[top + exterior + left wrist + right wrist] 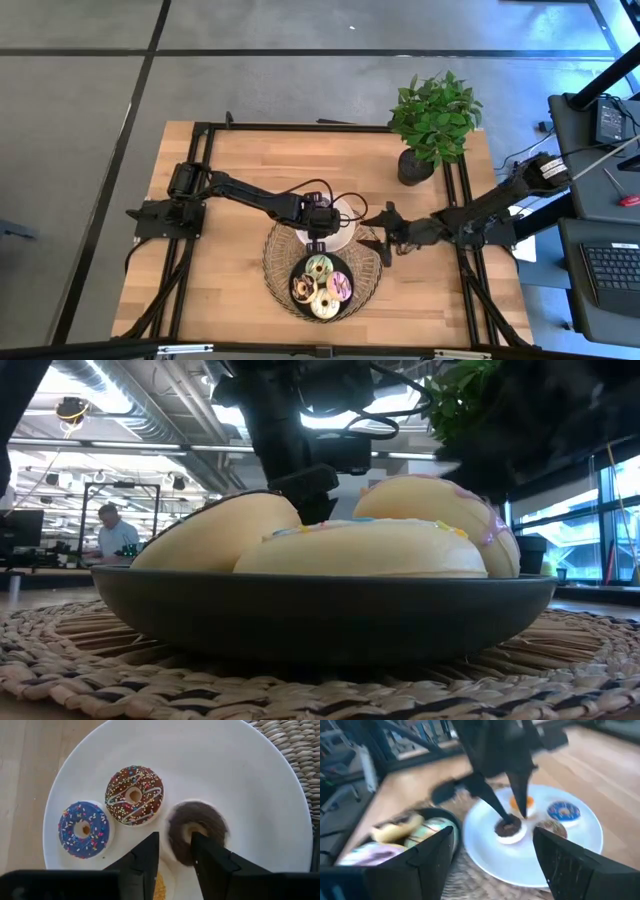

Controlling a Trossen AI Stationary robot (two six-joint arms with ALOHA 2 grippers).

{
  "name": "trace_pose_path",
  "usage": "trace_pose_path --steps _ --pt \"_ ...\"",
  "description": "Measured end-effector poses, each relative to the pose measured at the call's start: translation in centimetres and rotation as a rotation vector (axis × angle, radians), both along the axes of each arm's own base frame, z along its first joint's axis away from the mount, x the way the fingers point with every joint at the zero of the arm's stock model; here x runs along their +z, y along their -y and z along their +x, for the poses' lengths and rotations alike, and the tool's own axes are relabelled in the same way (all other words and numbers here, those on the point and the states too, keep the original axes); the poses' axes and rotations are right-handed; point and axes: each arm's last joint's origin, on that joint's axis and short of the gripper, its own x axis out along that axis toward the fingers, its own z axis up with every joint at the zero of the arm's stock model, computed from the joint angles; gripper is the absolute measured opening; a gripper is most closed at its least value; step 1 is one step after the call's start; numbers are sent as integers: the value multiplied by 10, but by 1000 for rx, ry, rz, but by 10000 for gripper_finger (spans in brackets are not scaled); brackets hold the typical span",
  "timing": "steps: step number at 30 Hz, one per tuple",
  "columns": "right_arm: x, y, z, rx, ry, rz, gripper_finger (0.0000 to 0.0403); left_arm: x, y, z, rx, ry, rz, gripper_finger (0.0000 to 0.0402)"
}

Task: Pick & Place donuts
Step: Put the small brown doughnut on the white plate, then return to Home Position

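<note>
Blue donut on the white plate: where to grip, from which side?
Judging by its pose, from straight above. The blue donut lies flat on the white plate, hole up. Put one finger in the hole and one outside the ring, on the side away from the chocolate donut close beside it.

Your left arm [245,195]: slim black links, bulkier black base joint, thin black cable looping above wrist. Your right arm [490,205]: same black build, pale label patch near base, cable trailing off table. Your left gripper [172,857]: two matte black wedge fingers [145,860]. Your right gripper [492,857]: same dark tapered fingers [570,857].
</note>
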Motion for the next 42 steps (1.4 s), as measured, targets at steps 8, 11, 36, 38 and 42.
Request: trace_pose_path --steps 8,11,36,38,42 --pt "-30 33 25 -24 -62 -48 273 0 0 0 0 -2 -1 122" --pt "-38 38 31 -22 -82 -44 273 0 0 0 1 -4 0 119" --pt "13 -6 -42 387 110 91 273 80 50 -149 -57 536 -73 118" --pt "5 -2 -57 380 112 94 273 76 54 -169 -55 639 -111 117" --pt "-13 7 -78 291 130 164 273 56 59 -201 -137 784 -166 116"
